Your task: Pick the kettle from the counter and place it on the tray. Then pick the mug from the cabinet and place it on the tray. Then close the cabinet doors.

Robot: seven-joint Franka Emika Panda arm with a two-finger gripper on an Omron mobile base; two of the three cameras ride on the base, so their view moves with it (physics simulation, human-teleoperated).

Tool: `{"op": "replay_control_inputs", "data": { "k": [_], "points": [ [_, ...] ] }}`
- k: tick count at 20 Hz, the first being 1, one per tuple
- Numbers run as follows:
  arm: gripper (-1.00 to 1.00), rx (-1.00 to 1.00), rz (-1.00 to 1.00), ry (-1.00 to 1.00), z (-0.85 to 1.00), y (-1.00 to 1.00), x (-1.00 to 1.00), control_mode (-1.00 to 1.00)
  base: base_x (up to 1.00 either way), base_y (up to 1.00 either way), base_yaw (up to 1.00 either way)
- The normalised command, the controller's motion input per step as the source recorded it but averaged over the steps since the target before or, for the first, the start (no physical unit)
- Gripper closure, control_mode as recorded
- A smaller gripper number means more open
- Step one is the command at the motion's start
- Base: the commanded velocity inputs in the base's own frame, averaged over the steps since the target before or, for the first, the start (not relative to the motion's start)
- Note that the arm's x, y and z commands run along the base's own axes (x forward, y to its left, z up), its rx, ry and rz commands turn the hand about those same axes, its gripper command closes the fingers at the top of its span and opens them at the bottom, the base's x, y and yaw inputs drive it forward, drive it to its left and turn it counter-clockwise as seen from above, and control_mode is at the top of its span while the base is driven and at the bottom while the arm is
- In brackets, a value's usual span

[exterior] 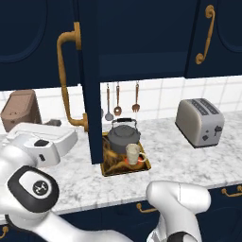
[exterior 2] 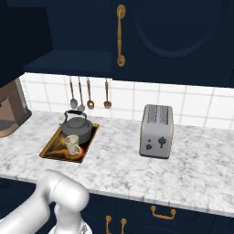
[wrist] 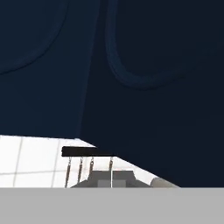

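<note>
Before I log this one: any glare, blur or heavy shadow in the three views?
Left base view: even light, no glare; the open cabinet door crosses the frame and cuts off the tray's left side. Right base view: sharp, soft shadow under the toaster, kettle and mug clear. Hand view: mostly flat dark navy panel, little detail, bright tile strip low down.

Premises: a domestic kitchen. Evidence noted: a marbled stone counter against a white tiled backsplash, navy wall cabinet doors with curved brass handles, utensils hanging on the wall, a silver toaster, and a kettle and mug on a tray.
</note>
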Motion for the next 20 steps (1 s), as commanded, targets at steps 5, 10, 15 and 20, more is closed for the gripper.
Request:
{"op": "replay_control_inputs", "data": {
  "k": [5,10,15,20],
  "points": [
    [1.00,0.00,-0.01,-0.03,0.49,-0.60,-0.04,-1.00,0.00,0.00,0.00],
    [1.00,0.00,-0.04,0.00,0.52,-0.57,0.00,-1.00,0.00,0.00,0.00],
    [1.00,0.00,0.00,0.00,0.26,-0.62,0.25,-1.00,0.00,0.00,0.00],
    [1.00,0.00,0.00,0.00,0.18,-0.64,0.41,-1.00,0.00,0.00,0.00]
  ]
}}
